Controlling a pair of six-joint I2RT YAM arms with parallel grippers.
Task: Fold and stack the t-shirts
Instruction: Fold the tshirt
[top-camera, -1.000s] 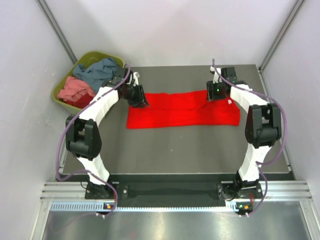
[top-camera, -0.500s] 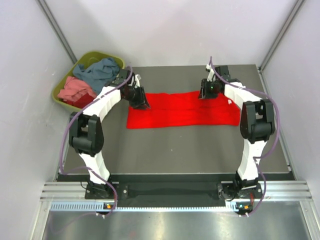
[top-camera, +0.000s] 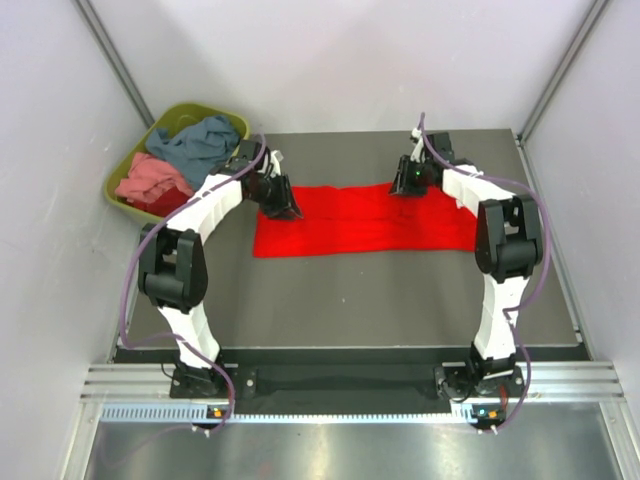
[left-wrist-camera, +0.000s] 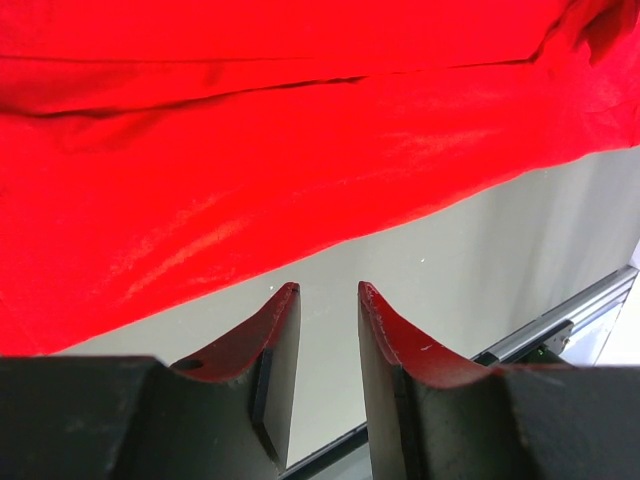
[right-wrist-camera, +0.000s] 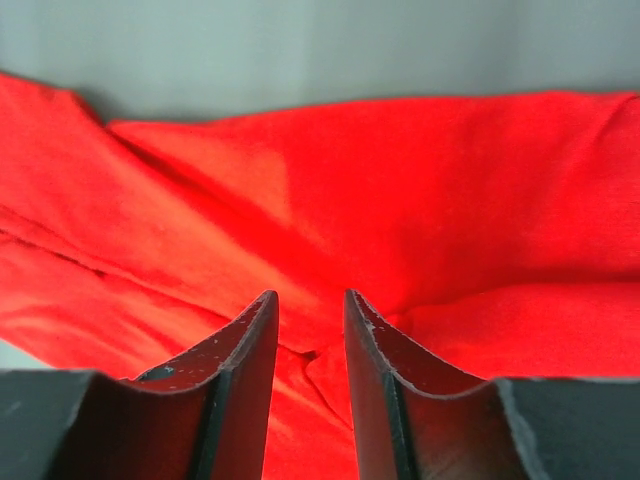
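- Off to the left of the left fingers (left-wrist-camera: 285, 312), the olive-green tub (top-camera: 178, 110) holds the spare t-shirts (top-camera: 195, 142), blue-grey and salmon pink, in a heap and not yet folded.
- The left fingers are released, a narrow slit apart with bare bench (top-camera: 350, 290) showing between them. The edge of the red t-shirt (top-camera: 365, 222) lies just ahead of their tips.
- The red t-shirt lies between the two sets of fingers as a long flat band, so the step in hand looks like the next fold of this shirt.
- The right fingers (right-wrist-camera: 262, 318) hover a slit apart directly over the cloth, with a crease under their tips. No cloth is nipped.
- The next move likely calls for both to pinch the same long edge and carry it across together, keeping the band level.
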